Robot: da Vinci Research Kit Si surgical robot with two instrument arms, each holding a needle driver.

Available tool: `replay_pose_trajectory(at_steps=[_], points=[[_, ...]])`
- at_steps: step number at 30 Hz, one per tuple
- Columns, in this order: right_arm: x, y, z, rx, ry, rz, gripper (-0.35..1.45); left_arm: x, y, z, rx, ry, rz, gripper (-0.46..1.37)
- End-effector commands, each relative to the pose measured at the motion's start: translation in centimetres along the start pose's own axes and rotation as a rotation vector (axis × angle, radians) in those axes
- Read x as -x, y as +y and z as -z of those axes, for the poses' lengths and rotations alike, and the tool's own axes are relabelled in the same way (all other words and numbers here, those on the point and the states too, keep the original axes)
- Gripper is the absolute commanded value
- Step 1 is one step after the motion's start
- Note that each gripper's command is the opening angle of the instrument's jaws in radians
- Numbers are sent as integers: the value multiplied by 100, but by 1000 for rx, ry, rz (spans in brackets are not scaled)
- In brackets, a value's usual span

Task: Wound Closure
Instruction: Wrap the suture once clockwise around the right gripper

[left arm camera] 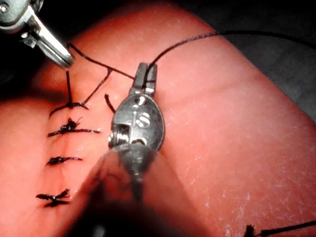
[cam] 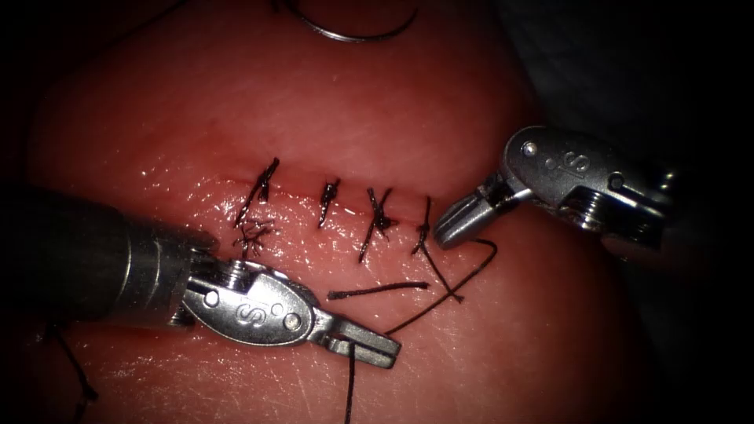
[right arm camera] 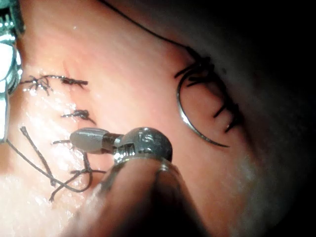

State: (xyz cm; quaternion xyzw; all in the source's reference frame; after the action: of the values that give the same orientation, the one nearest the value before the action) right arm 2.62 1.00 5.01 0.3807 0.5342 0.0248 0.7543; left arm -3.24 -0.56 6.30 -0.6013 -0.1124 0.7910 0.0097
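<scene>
**Thread held at the fourth stitch, needle parked on the tissue**

Jaws of the left tool [cam: 363, 345] are closed on the thread [cam: 440, 302] in front of the cut; the left wrist view shows the strand pinched between the tips and running off past them. From that grip the thread rises across the tissue [cam: 550, 330] toward the rightmost stitch [cam: 424, 232], where it crosses a short loose tail [cam: 377, 290]. The right tool [cam: 459, 224] sits just beside that stitch at the right end of the cut [cam: 345, 192], its jaws closed and holding nothing that can be seen; a loop of thread curls just below its tip. Three other knotted stitches lie to the left along the cut. The curved needle [cam: 353, 33] lies free on the tissue well behind the cut, held by neither tool and not in the tissue.

Judging by this layout, the work in hand is the knot at the last stitch. Finishing it would call for steady tension from the left tool and the right tool taking the other strand close to the knot.
</scene>
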Motion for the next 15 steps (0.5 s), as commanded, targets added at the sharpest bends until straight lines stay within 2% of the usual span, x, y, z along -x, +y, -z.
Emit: replay_pose_trajectory(at_steps=[1,7,15], points=[[0,0,0,11,1,-2,-35,1,0,-1,1,-1,1,-35],[-11,4,20,59,41,-15,-35,-3,-5,3,1,3,0,-35],[3,-8,52,105,34,-30,-35,-18,-31,25,-15,9,-6,-35]])
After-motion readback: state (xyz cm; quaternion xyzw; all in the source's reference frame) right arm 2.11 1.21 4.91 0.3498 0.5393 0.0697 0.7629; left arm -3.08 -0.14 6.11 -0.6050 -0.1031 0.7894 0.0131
